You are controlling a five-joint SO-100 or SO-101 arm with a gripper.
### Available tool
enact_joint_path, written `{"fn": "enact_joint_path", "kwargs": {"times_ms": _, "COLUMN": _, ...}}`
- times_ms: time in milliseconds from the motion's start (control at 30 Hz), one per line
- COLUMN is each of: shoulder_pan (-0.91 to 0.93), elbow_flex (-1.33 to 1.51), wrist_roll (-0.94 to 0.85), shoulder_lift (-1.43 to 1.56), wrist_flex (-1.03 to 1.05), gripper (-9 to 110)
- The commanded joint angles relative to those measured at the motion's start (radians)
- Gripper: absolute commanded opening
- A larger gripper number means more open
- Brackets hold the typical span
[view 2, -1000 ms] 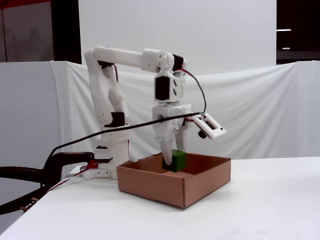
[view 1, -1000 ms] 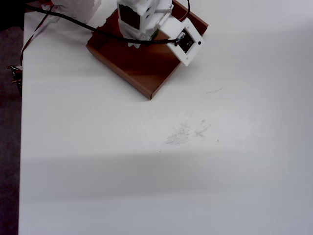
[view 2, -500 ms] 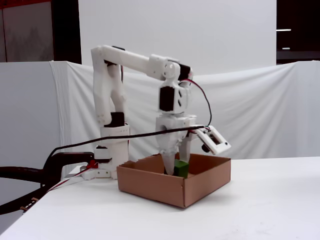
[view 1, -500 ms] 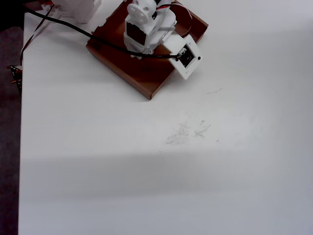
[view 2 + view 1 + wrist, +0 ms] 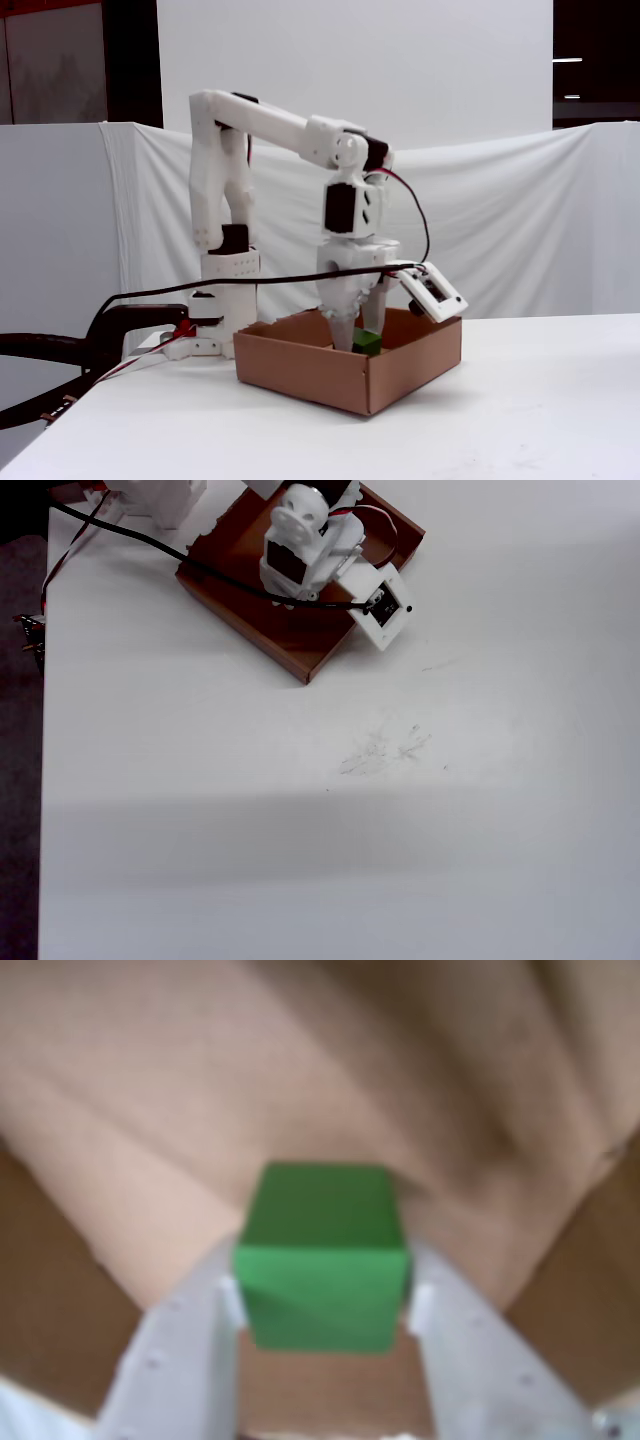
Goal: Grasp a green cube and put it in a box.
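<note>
The green cube (image 5: 322, 1260) sits between my two white fingers in the wrist view, with a pad against each side. My gripper (image 5: 322, 1298) is shut on it, low over the brown floor of the box (image 5: 150, 1110). In the fixed view my gripper (image 5: 352, 338) reaches down inside the box (image 5: 310, 372), and only the top of the green cube (image 5: 367, 344) shows above the near wall. In the overhead view the arm covers the cube and the fingers; the box (image 5: 245, 605) lies at the top of the table.
A black cable (image 5: 140, 538) runs from the table's left edge across the box to the white wrist camera housing (image 5: 385, 608). The arm's base (image 5: 228, 300) stands behind the box. Faint scuff marks (image 5: 385, 750) show on the white table.
The arm has reached further forward and lowered the cube deeper into the box; the cube has sunk from above the wall to mostly behind it.
</note>
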Motion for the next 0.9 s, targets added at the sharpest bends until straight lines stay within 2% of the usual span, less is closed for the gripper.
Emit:
{"fn": "enact_joint_path", "kwargs": {"times_ms": 0, "shoulder_pan": 0.0, "elbow_flex": -0.051, "wrist_roll": 0.003, "shoulder_lift": 0.003, "wrist_flex": -0.012, "gripper": 14}}
{"fn": "enact_joint_path", "kwargs": {"times_ms": 533, "shoulder_pan": 0.032, "elbow_flex": -0.032, "wrist_roll": 0.003, "shoulder_lift": 0.086, "wrist_flex": -0.021, "gripper": 22}}
{"fn": "enact_joint_path", "kwargs": {"times_ms": 700, "shoulder_pan": 0.14, "elbow_flex": -0.044, "wrist_roll": 0.003, "shoulder_lift": 0.238, "wrist_flex": -0.02, "gripper": 23}}
{"fn": "enact_joint_path", "kwargs": {"times_ms": 867, "shoulder_pan": 0.357, "elbow_flex": -0.012, "wrist_roll": 0.003, "shoulder_lift": 0.416, "wrist_flex": -0.043, "gripper": 23}}
